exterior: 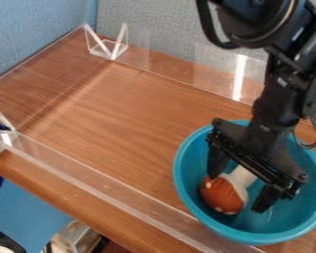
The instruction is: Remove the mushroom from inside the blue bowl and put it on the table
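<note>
The mushroom lay on its side inside the blue bowl, which stood at the table's near right corner. The gripper reached down into the bowl, jaws wide apart either side of the mushroom, holding nothing.

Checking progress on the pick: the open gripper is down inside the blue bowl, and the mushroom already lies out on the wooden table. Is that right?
Not quite. In the camera view the mushroom is in the blue bowl, lying between the fingers of the open gripper, not on the wooden table. The rest holds: the gripper is open and down inside the bowl.
</note>
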Robot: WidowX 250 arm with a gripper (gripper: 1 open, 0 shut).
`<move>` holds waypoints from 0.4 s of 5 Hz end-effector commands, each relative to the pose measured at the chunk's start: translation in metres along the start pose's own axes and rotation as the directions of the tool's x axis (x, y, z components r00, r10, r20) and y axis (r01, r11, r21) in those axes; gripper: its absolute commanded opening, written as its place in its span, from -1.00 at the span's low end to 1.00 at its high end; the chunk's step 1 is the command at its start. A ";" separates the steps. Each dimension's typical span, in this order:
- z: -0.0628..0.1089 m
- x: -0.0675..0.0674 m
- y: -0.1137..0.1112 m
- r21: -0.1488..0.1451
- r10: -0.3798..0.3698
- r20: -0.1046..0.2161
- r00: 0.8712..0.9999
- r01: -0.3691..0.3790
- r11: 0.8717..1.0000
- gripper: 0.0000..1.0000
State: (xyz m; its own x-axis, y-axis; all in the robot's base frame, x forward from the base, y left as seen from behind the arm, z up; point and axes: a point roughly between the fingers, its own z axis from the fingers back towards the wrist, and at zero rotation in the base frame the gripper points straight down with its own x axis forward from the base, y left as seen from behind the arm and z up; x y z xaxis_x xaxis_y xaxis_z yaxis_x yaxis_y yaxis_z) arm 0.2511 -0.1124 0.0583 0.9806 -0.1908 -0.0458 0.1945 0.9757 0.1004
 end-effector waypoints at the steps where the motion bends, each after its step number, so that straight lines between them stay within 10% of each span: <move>1: -0.001 0.006 0.007 -0.004 0.015 0.028 0.999 -0.015 1.000 1.00; 2: -0.005 0.007 0.011 -0.004 0.016 0.036 0.999 -0.016 1.000 1.00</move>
State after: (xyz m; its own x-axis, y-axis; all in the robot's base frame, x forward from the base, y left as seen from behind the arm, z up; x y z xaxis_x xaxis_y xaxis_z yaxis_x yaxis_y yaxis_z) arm 0.2560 -0.1038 0.0473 0.9816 -0.1876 -0.0361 0.1904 0.9763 0.1024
